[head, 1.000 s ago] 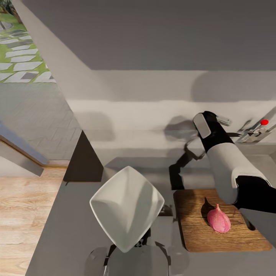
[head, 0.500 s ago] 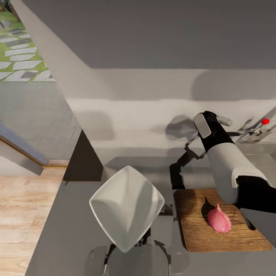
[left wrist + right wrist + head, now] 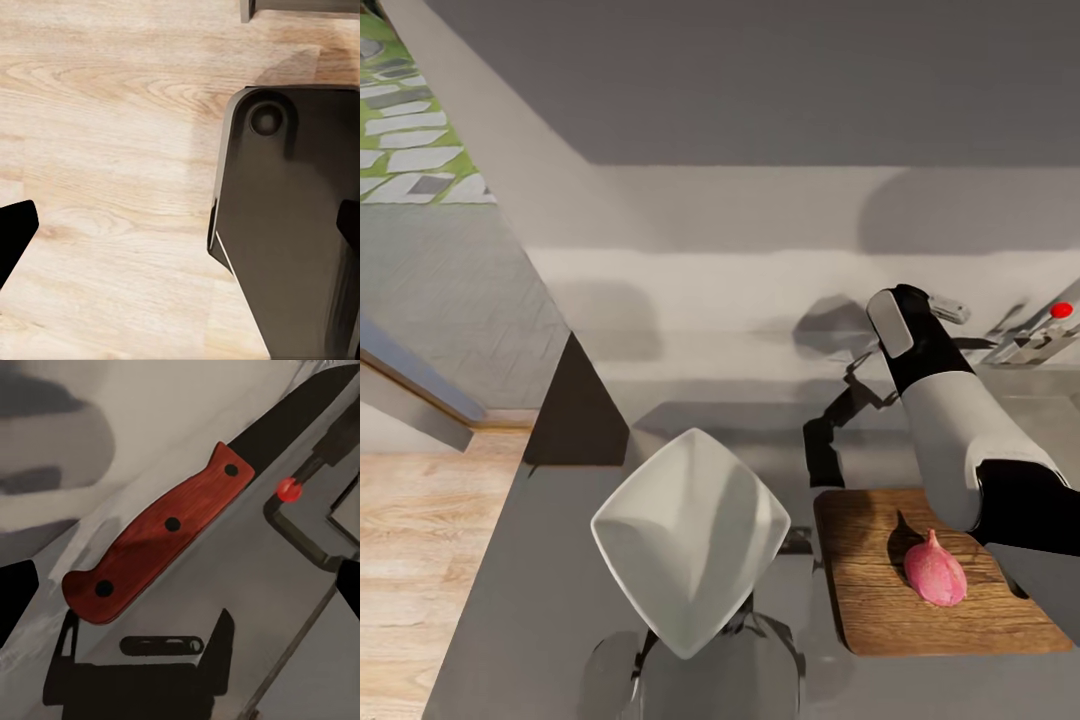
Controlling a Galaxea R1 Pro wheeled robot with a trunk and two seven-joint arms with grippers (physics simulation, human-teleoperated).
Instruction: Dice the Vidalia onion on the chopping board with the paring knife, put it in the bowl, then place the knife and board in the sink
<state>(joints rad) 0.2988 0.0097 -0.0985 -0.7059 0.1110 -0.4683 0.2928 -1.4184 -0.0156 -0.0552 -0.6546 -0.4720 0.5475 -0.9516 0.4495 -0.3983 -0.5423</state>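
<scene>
The pinkish Vidalia onion (image 3: 935, 570) lies on the wooden chopping board (image 3: 870, 610) at the right of the dark grey countertop (image 3: 550, 570). The white square bowl (image 3: 690, 540) stands just left of the board. My right arm (image 3: 950, 430) reaches past the board toward the back wall. The right gripper (image 3: 180, 589) is open above the paring knife (image 3: 161, 536), which lies flat on the counter. Its reddish-brown handle sits between the spread fingertips and its dark blade (image 3: 289, 424) points toward the faucet. My left gripper (image 3: 180, 232) hangs open over the floor. The sink basin is partly in view.
The chrome faucet with its red dot (image 3: 1062, 310) stands at the far right against the pale back wall. The counter's left end drops to a wood floor (image 3: 410, 560). My own dark base (image 3: 292, 225) shows below the left gripper.
The whole head view has shifted slightly, so the camera moved. The right arm stays almost where it was over the knife. Nothing was taken hold of or let go.
</scene>
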